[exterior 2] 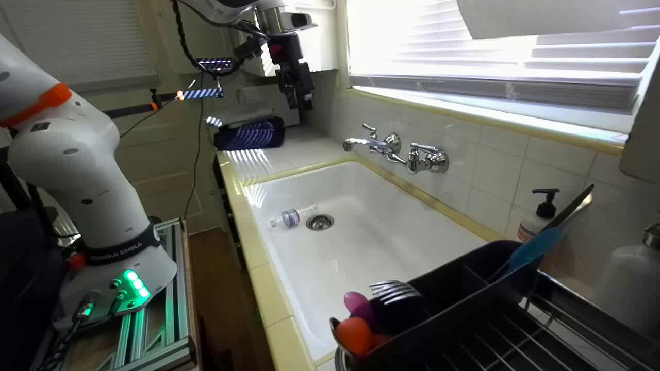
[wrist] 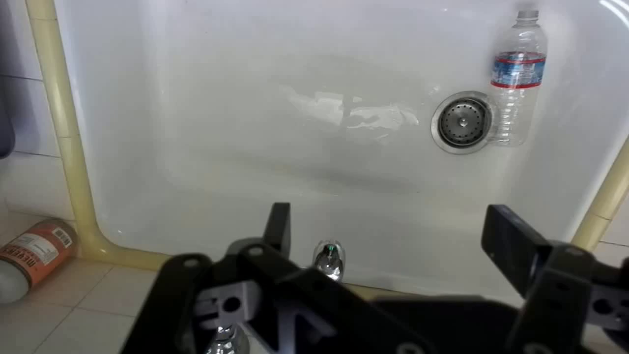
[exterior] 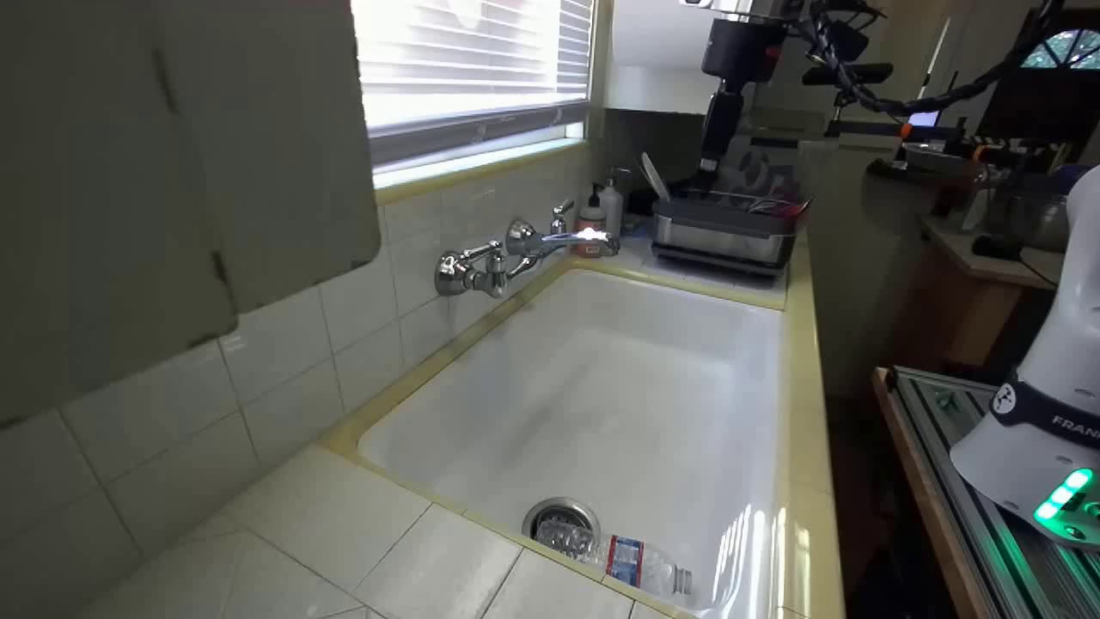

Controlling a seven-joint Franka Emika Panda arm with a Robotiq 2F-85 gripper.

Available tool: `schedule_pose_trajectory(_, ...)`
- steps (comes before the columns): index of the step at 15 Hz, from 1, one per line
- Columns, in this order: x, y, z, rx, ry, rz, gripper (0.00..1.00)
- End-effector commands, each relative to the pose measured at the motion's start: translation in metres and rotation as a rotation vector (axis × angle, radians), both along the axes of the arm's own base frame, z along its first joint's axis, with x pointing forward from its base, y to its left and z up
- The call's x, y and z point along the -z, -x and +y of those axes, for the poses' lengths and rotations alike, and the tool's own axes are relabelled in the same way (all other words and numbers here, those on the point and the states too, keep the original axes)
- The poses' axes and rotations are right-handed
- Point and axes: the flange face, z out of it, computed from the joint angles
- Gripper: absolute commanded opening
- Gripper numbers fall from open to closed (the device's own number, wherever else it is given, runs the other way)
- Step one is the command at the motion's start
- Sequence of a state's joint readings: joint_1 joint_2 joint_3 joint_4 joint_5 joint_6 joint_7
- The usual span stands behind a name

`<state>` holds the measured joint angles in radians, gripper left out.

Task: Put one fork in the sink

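Note:
A fork [exterior 2: 396,291] stands in the dark utensil holder [exterior 2: 454,314] in an exterior view, its metal tines above the rim and its handle hidden. It is out of the wrist view. The white sink basin [exterior: 619,387] shows in both exterior views [exterior 2: 356,257] and fills most of the wrist view [wrist: 236,123]. My gripper [wrist: 388,228] is open, with its fingers wide apart and nothing between them. In both exterior views the gripper [exterior 2: 300,100] is high above the counter level, pointing down, well away from the fork.
A clear plastic bottle [wrist: 518,71] lies in the basin beside the drain [wrist: 462,123]. The chrome tap [exterior: 559,241] juts from the tiled wall over the basin. A dish rack [exterior: 722,232] and soap bottles [exterior: 591,225] stand at one end. A dark blue item [exterior 2: 250,134] lies on the opposite counter.

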<state>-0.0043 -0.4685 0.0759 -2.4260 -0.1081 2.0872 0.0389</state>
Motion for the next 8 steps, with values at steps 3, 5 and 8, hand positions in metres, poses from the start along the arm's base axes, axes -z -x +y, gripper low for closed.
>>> schedule_pose_trajectory(3, -0.001, 0.0, 0.0, 0.0, 0.0, 0.001, 1.0)
schedule_pose_trajectory(5, -0.001, 0.0, 0.0, 0.0, 0.0, 0.001, 1.0)
schedule_pose_trajectory(8, 0.002, -0.003, -0.011, 0.043, 0.016, -0.008, 1.0)
